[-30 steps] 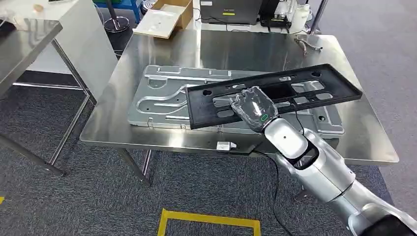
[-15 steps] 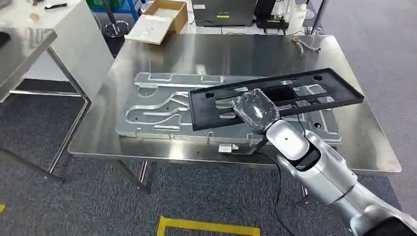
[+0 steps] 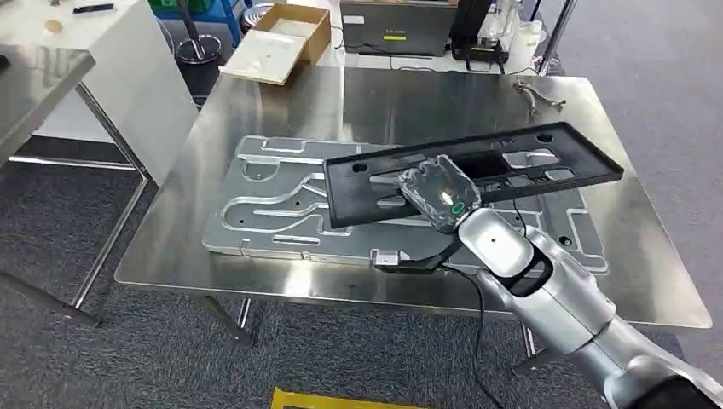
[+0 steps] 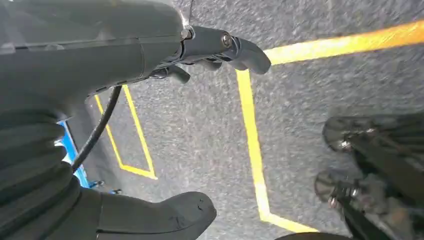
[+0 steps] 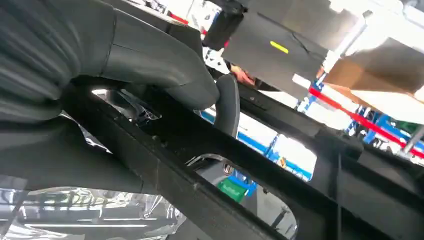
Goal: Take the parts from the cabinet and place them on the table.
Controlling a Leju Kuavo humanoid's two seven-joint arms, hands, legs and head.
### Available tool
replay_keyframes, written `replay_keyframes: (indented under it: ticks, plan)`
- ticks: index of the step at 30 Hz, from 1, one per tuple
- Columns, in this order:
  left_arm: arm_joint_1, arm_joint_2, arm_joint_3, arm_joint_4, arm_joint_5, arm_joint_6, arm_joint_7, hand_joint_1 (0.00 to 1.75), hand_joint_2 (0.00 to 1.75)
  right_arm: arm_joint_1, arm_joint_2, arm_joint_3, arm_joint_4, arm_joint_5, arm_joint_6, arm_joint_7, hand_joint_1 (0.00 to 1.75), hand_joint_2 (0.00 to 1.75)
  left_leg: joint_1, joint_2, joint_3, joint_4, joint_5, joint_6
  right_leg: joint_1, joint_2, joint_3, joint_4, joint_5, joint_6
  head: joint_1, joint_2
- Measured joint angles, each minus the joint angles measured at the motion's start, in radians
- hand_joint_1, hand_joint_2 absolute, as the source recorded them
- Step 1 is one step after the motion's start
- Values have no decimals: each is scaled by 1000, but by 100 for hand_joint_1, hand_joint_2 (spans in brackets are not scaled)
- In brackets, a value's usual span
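My right hand (image 3: 438,192) grips a long black plastic frame (image 3: 554,158) with several cut-outs, holding it near its middle above the steel table (image 3: 409,94). The frame is tilted, its right end further back. Under it a large silver stamped metal panel (image 3: 273,209) lies flat on the table. Close up in the right wrist view, my thumb (image 5: 165,65) and fingers clamp a bar of the black frame (image 5: 280,175). My left hand (image 4: 210,45) hangs over grey carpet with its fingers apart and nothing in it.
A small metal tool (image 3: 537,92) lies at the table's back right corner. A cardboard box (image 3: 277,43) and dark equipment (image 3: 401,25) stand behind the table. Another steel table (image 3: 43,77) is at the left. A yellow floor line (image 3: 358,400) marks the carpet in front.
The camera has shifted, so the table sits a little differently in the picture. My right hand keeps its grip on the black frame, which stays over the silver panel.
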Motion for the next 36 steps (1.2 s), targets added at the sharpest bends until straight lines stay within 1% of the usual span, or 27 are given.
replay_keyframes:
  ticks: [2, 3, 4, 6, 7, 8, 9, 10, 11, 12, 13, 14, 16, 17, 18, 19, 20, 22, 23, 24, 25, 26, 27, 28, 29, 31, 36]
  plan:
    - [0, -1, 1, 0, 0, 0, 0, 0, 175, 8, 5, 0, 4, 0, 1, 0, 175, 175, 2, -2, 9, 1, -14, -2, -8, 0, -79, 100, -44, 8, 0, 0]
    - [1, -2, 1, 0, 0, 0, 0, 0, 175, 13, 6, 0, 6, 0, 2, 0, 175, 175, 3, -4, 17, 2, -22, -4, -13, 0, -96, 100, -33, 11, 0, 0]
    - [1, -2, 1, 0, 0, 0, 0, 0, 175, 13, 6, 0, 9, -2, 3, 0, 175, 175, 5, -6, 26, 4, -30, -7, -16, -1, -93, 65, 0, 13, 0, 0]
    - [1, -4, 2, 0, -1, 0, 0, 0, 175, 10, 6, 0, 14, -4, 4, 0, 175, 175, 9, -8, 48, 9, -50, -16, -21, -5, -51, -74, 111, 17, 0, 0]
    - [2, -4, 2, 0, -2, 0, 0, 0, 175, 10, 6, 0, 18, -6, 5, 0, 175, 175, 9, -8, 52, 10, -62, -24, -22, -15, -36, -144, 163, 17, 0, 0]
    - [-1, -4, 4, 0, -2, 0, 0, 0, 175, 7, 8, 0, 24, -7, 6, 0, 175, 175, 7, -7, 57, 13, -68, -31, -8, -19, -37, -147, 121, 16, 0, 0]
    - [-3, -4, 6, 0, -2, 0, 0, 0, 175, 6, 9, 0, 30, -10, 8, 0, 175, 175, 7, -6, 52, 10, -72, -38, -8, -18, -34, -147, 124, 2, -1, 0]
    - [-3, -5, 6, 0, -2, 0, 1, 0, 175, 8, 9, 0, 34, -12, 8, 0, 175, 175, 7, -5, 59, 8, -75, -46, -11, -14, -33, -149, 139, -7, 0, 0]
    - [-2, -5, 7, 0, -1, 0, 1, 0, 175, 7, 9, 0, 38, -15, 8, 0, 175, 175, 2, -4, 65, 13, -70, -53, -9, -15, -28, -153, 134, -12, 0, 0]
    - [-4, -5, 7, 0, 1, -1, 1, 0, 175, 5, 9, 0, 42, -16, 6, 0, 175, 175, 4, -1, 61, 12, -75, -56, -12, -15, -16, -157, 133, -18, 0, 0]
    - [-6, -6, 9, 0, 6, -4, -1, 0, 175, 3, 4, -1, 47, -17, 6, 1, 0, 0, 8, 0, 57, 39, -78, -60, -13, -17, -8, -165, 132, -23, 0, 0]
    - [-10, -6, 12, 0, 13, -9, -4, 0, 175, 1, -2, -1, 53, -17, 5, 1, 0, 0, 8, 2, 27, 92, -86, -68, -12, -21, 1, -170, 128, -28, 0, 0]
    - [-10, -6, 24, 0, 22, -15, -8, 0, 175, 0, -5, -1, 69, -18, 4, 0, 0, 0, 8, 4, -63, 226, -136, -79, -9, -23, 14, -174, 118, -35, 0, 0]
    - [-9, -7, 27, 0, 19, -15, 0, 0, 175, 3, -5, -1, 77, -21, 4, -1, 0, 0, 8, 5, -101, 270, -162, -80, -7, -23, 20, -175, 112, -36, 0, 0]
    - [-9, -7, 27, 0, 11, -14, 10, 0, 175, 7, -5, -1, 90, -23, 4, -3, 0, 0, 8, 5, -127, 285, -175, -79, -5, -23, 29, -175, 105, -37, 0, 0]
    - [-8, -7, 27, 0, 13, -14, 11, 0, 175, 11, -5, -1, 99, -24, 3, -3, 0, 0, 8, 5, -133, 264, -159, -77, -4, -23, 38, -175, 98, -37, 0, 0]
    - [-6, -7, 29, 0, 27, -15, 6, 0, 175, 13, -5, -1, 106, -24, 3, -6, 0, 0, 7, 5, -124, 213, -116, -68, -3, -22, 50, -175, 90, -37, 0, 0]
    - [-7, -8, 42, 0, 47, -15, -2, 0, 175, 10, -5, -1, 113, -24, -2, -6, 0, 0, 2, -1, -83, 60, 20, -53, 0, -22, 68, -177, 76, -35, 0, 0]
    - [-8, -8, 50, 0, 52, -15, -4, 0, 175, 7, -5, -1, 119, -24, -5, -6, 0, 0, 0, -6, -86, 12, 42, -44, 3, -20, 73, -169, 70, -31, 0, 0]
    - [-7, -9, 53, 0, 55, -15, -5, 0, 175, 10, -5, -1, 124, -24, -5, -7, 0, 0, -5, -6, -86, 23, 15, -40, 5, -14, 72, -171, 65, -24, 0, 0]
    - [-6, -9, 54, 0, 55, -15, -6, 0, 175, 12, -5, -1, 127, -24, -5, -8, 0, 0, -7, -7, -77, 20, 38, -35, 6, -12, 73, -171, 59, -16, 0, 0]
    - [-5, -9, 56, 0, 55, -15, -6, 0, 175, 13, -5, -1, 128, -24, -6, -9, 0, 0, -7, -7, -73, 15, 46, -32, 6, -12, 79, -175, 56, -14, 0, 0]
    - [-6, -11, 58, 0, 56, -15, -6, 0, 175, 10, -5, -1, 130, -24, -6, -9, 0, 0, -2, -7, -73, 9, 56, -45, 12, -15, 80, -175, 57, -32, 0, 0]
    - [-9, -11, 59, 0, 56, -15, -6, 0, 175, 3, -5, -1, 132, -24, -7, -8, 0, 0, -5, -8, -74, 6, 58, -41, 9, -16, 80, -177, 56, -32, 0, 0]
    - [-13, -12, 59, 0, 56, -15, -7, 0, 175, 4, -5, -1, 134, -24, -7, -8, 0, 0, -7, -8, -74, 7, 55, -36, 7, -16, 81, -181, 56, -26, 0, 0]
    - [-14, -12, 62, 0, 56, -15, -8, 0, 175, 6, -3, -1, 138, -24, -8, -8, 0, 0, -8, -13, -73, 7, 51, -30, 7, -21, 87, -188, 54, -22, 0, 0]
    - [-16, -13, 72, 0, 56, -15, -8, 0, 175, 2, 1, -1, 143, -24, -8, -8, 0, 0, -8, -21, -72, 7, 48, -25, 6, -29, 95, -198, 51, -17, 0, 0]
